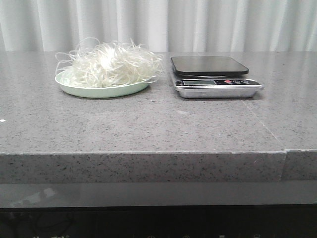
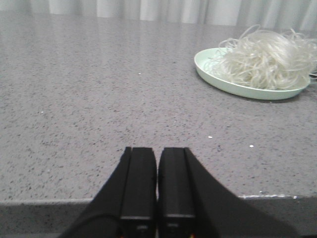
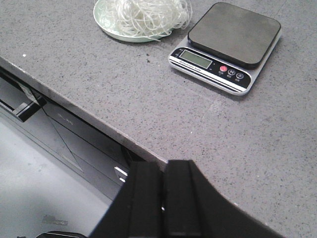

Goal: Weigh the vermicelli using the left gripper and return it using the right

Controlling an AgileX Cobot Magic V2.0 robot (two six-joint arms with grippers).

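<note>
A grey speckled stone counter [image 1: 148,124] runs in front of pale pleated curtains [image 1: 163,25], with nothing yet lifted from it. The vermicelli [image 1: 111,64] sits heaped on a pale green plate [image 1: 74,89] toward the left of the counter, loose strands spilling over the rim, and a kitchen scale [image 1: 215,77] with a dark, bare platform stands just beside the plate on its right. The left gripper [image 2: 157,163] hangs low near the counter's front edge, its two fingers pressed together with nothing between them, the plate well apart from it ahead and off to one side. The right gripper [image 3: 163,198] is likewise closed and empty, hovering over the counter's edge with the scale ahead of it. The task looks to be at its very start, so the step in hand is the left arm's reach for the noodles. To do it well, the fingers should part wide before they arrive, come down over the thick middle of the bundle rather than its wispy fringe, and close deep enough to gather a solid clump without scraping the plate. The strands are springy and tangled, so a slow lift would help keep stragglers from dragging the plate or trailing onto the counter on the way to the scale.
</note>
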